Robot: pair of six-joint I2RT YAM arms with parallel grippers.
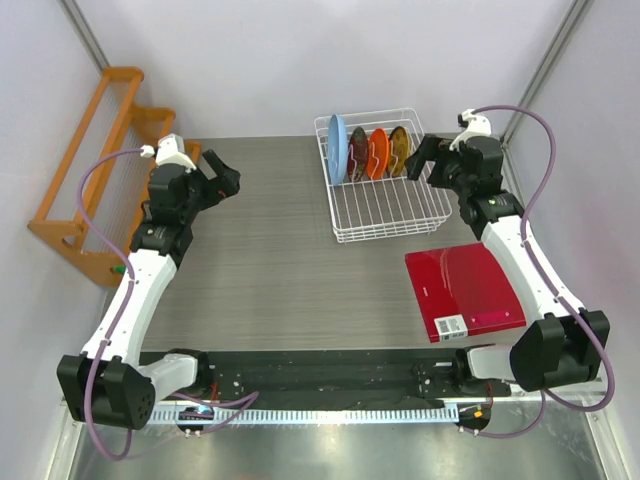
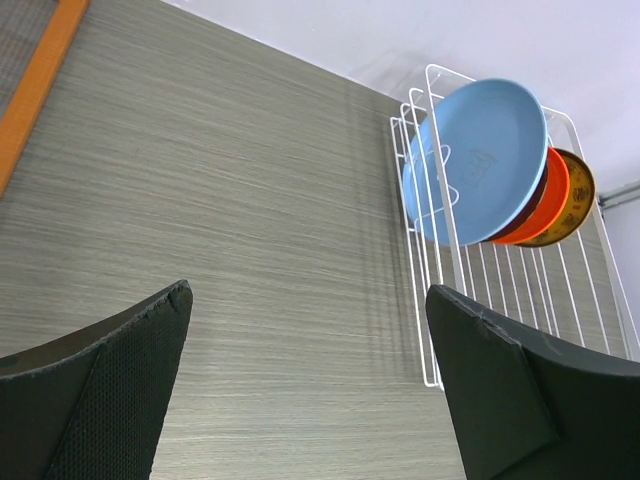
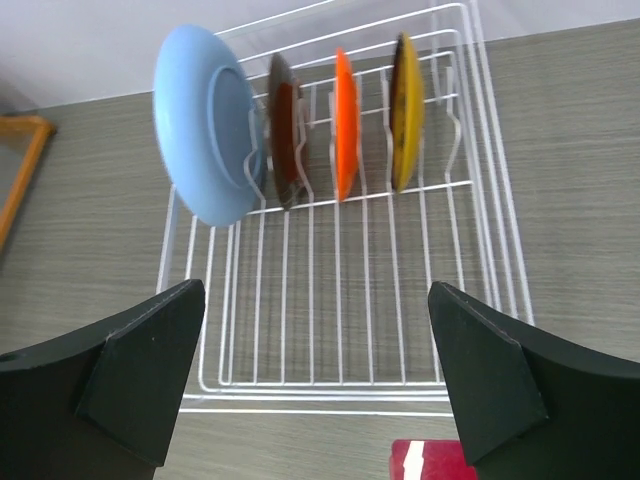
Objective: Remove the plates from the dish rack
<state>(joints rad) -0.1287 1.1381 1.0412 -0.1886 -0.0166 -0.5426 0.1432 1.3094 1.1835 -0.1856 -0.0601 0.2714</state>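
The white wire dish rack stands at the back right of the table. Four plates stand upright in its far end: light blue, dark red floral, orange and yellow-brown. My right gripper is open and empty, just right of the rack and above its right rim. In the right wrist view it looks down on the rack and the plates. My left gripper is open and empty, well to the left of the rack. Its wrist view shows the blue plate.
A flat red book lies on the table in front of the rack, under my right arm. An orange wooden stepped shelf stands along the left edge. Grey walls close the back and both sides.
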